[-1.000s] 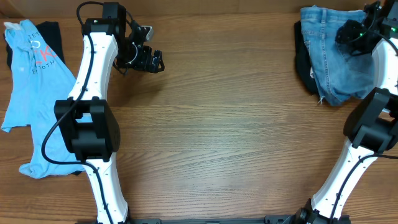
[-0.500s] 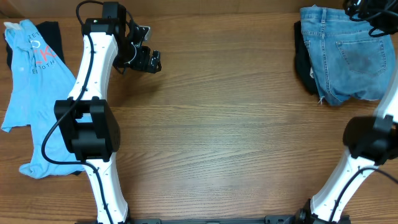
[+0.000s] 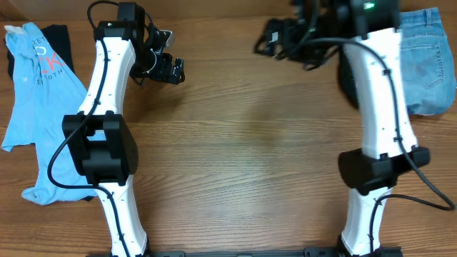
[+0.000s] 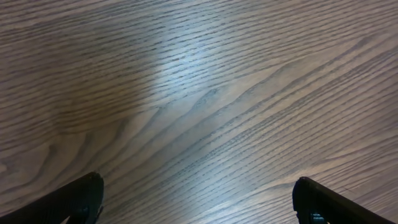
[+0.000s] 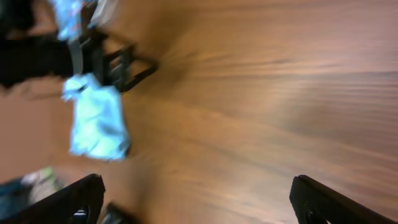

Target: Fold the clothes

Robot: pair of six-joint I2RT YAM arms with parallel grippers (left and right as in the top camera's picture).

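Observation:
The folded light-blue jeans lie at the table's back right corner, with a black garment along their left edge, partly behind my right arm. A pale-blue printed T-shirt lies spread at the far left beside another black garment. My right gripper hangs open over bare wood at the back middle, well left of the jeans, and holds nothing. In the blurred right wrist view its fingers stand wide apart and pale-blue cloth shows far off. My left gripper is open over bare wood.
The brown wooden table fills the view. My left arm stands between the T-shirt and the middle. My right arm rises along the right side and crosses the jeans' left edge.
My right arm has swung left, from above the jeans to the back middle of the table, leaving the jeans lying there. The left arm has not moved.

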